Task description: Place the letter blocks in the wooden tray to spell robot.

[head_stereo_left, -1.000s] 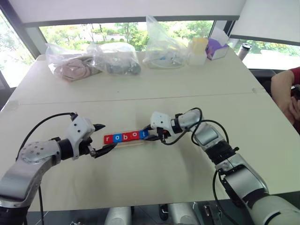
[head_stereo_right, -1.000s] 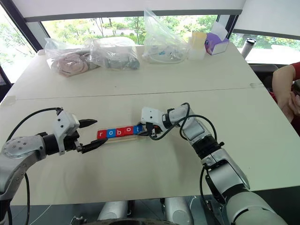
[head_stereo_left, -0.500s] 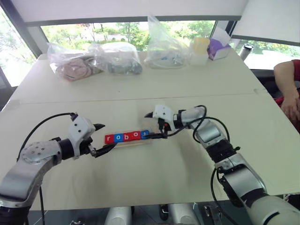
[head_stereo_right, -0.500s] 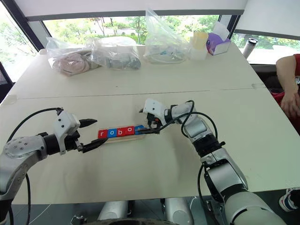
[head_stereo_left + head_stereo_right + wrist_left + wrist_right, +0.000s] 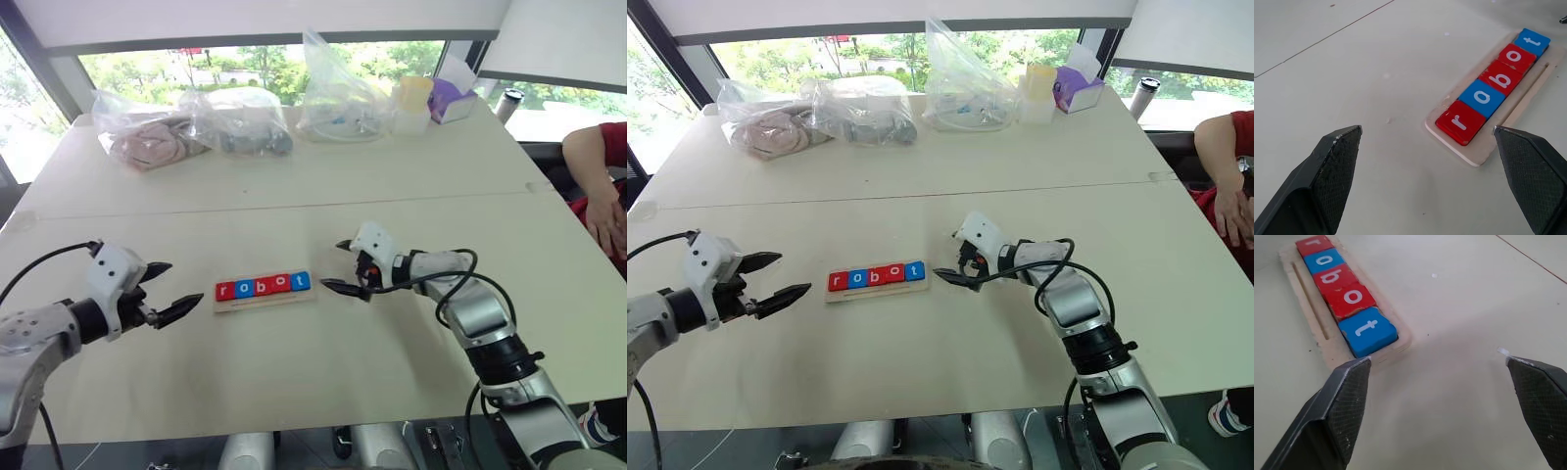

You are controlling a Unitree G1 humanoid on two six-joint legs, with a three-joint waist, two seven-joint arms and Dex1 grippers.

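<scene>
Pale tabletop [image 5: 294, 372] lies bare in front of us, and just past that stretch our two grippers flank the work. Our left gripper [image 5: 165, 290] hangs off the tray's left end with its jaws spread wide and nothing between them. Our right gripper [image 5: 341, 265] sits just off the tray's right end, jaws likewise spread and empty. Neither touches the tray or a block.

Between them the tray [image 5: 265, 298] rests flat on the table, and the blocks [image 5: 263, 285] fill it in one row. From the left they read r, o, b, o, t: red, blue, red, red, blue. All five lie face up, edge to edge, inside the rim.

We judge the spelling finished; nothing looks left but to draw our arms clear.

Further back, along the window edge, sit clear bags [image 5: 240, 122], a cup [image 5: 413, 106] and a tissue box [image 5: 453, 98]. A person's arm [image 5: 593, 196] shows at the far right.
</scene>
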